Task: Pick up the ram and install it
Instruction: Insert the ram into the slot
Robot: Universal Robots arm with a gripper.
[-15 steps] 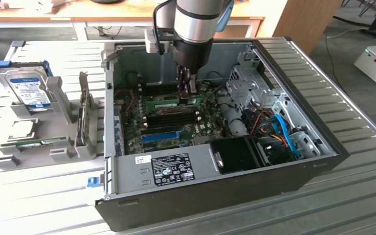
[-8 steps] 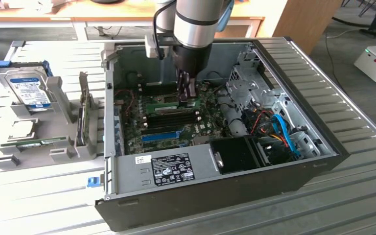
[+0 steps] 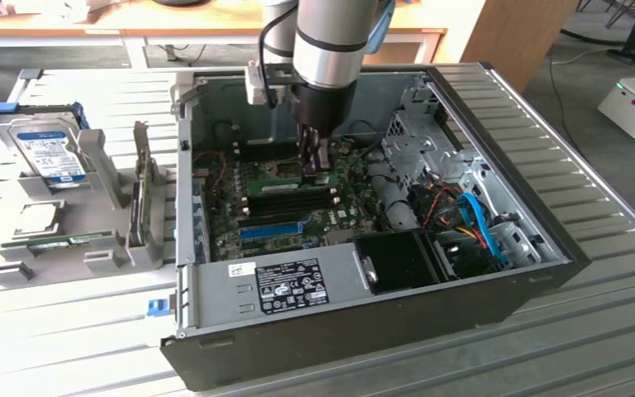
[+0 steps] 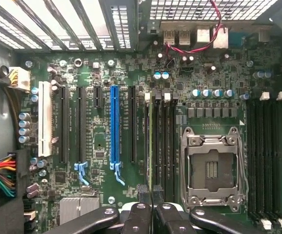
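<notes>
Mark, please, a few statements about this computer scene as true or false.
1. The computer case lies open, its motherboard exposed. True.
2. The claw hangs above the hard drive. False: it is down inside the case, over the motherboard.
3. The claw is shut. True.
4. The long blue slot holds a card. False: it is empty.
5. The hard drive lies inside the case. False: it stands outside, at the exterior view's left.

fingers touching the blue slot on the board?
Apart. Wrist view: the shut fingers sit off to the side of the blue slot, past its end, with green board showing between them. Exterior view shows a gap too.
</notes>
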